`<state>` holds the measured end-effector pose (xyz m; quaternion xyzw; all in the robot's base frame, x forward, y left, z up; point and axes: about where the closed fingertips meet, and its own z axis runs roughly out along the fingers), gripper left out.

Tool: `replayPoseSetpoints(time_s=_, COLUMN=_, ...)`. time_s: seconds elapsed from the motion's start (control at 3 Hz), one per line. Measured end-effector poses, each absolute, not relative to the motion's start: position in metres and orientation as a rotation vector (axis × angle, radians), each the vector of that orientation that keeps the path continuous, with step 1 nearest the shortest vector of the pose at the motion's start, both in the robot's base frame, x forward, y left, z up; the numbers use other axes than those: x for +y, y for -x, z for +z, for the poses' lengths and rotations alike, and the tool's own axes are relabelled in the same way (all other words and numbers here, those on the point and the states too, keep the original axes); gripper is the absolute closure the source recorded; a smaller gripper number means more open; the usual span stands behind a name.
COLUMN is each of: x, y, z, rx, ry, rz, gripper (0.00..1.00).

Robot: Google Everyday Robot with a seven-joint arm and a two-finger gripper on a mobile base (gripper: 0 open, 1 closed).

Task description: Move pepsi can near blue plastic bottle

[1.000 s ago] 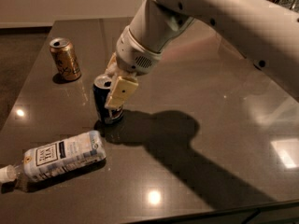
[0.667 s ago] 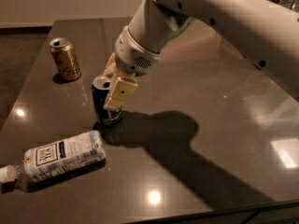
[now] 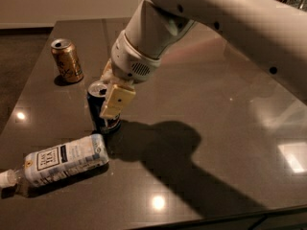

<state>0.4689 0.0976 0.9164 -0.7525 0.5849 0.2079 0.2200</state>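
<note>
In the camera view we see the white gripper (image 3: 109, 99) down around the dark blue pepsi can (image 3: 95, 107). We cannot tell whether it clamps the can. The can stands upright on the dark glossy table (image 3: 225, 128), just beside the lying clear blue plastic bottle (image 3: 64, 159). A gold metal can (image 3: 67, 60) stands farther back.

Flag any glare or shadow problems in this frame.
Camera view: dim; glare spots on the glossy dark table; arm shadow falls right of the dark blue pepsi can, end effector at that can; label legible on the clear blue-labelled plastic bottle.
</note>
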Motion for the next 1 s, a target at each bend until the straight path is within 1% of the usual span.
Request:
replayPoseSetpoints(time_s=0.33, x=0.0998, y=-0.4617, z=0.9112, rx=1.629, ry=2.082, rz=0.561, gripper=0.07)
replayPoseSetpoints(time_s=0.67, x=0.0947, y=-0.4630, z=0.9021, rx=1.660, ry=2.074, rz=0.556, gripper=0.00)
replayPoseSetpoints(time_s=1.0, x=0.0948, y=-0.4629, z=0.9021, rx=1.660, ry=2.074, rz=0.556, gripper=0.00)
